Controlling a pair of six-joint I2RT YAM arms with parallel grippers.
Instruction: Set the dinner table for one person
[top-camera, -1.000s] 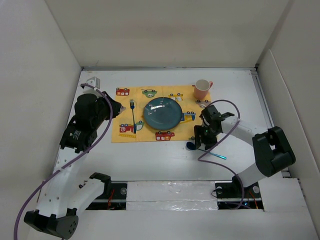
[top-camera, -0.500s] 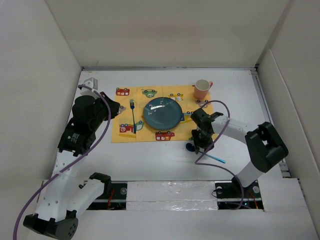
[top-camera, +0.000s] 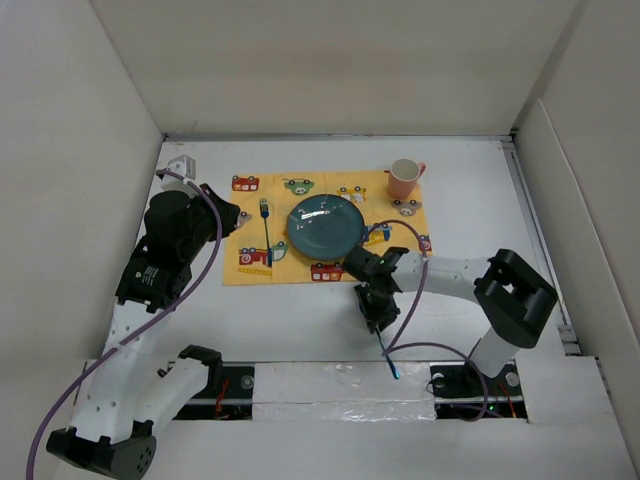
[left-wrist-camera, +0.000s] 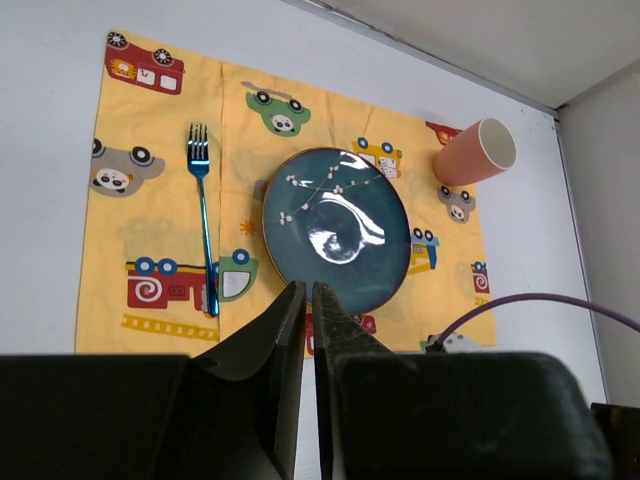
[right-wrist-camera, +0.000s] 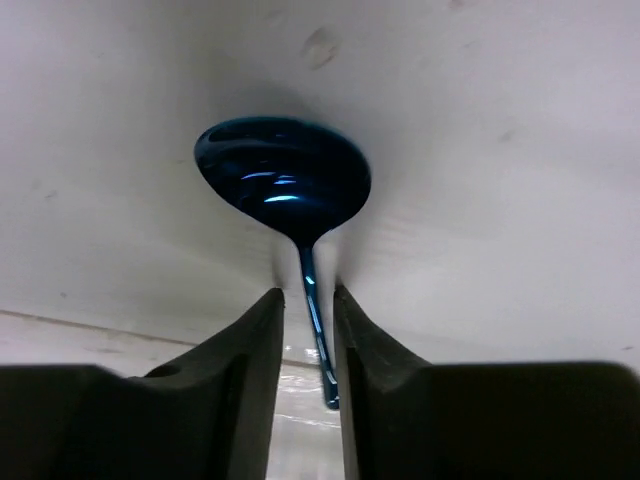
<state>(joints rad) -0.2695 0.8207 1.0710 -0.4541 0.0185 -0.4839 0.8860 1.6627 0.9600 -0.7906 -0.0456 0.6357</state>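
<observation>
We see the white worktop (top-camera: 480, 190) between white walls. It carries a yellow placemat (top-camera: 290, 268) with a dark plate (top-camera: 325, 225), a blue fork (top-camera: 267, 235) left of the plate and a pink cup (top-camera: 404, 178) at the far right corner. The right tool (right-wrist-camera: 308, 292) stands over a blue spoon (right-wrist-camera: 283, 178), just beside the placemat's near edge. Its fingers are close on both sides of the handle, and we cannot tell if they press it. The left tool (left-wrist-camera: 303, 290) is closed and empty
</observation>
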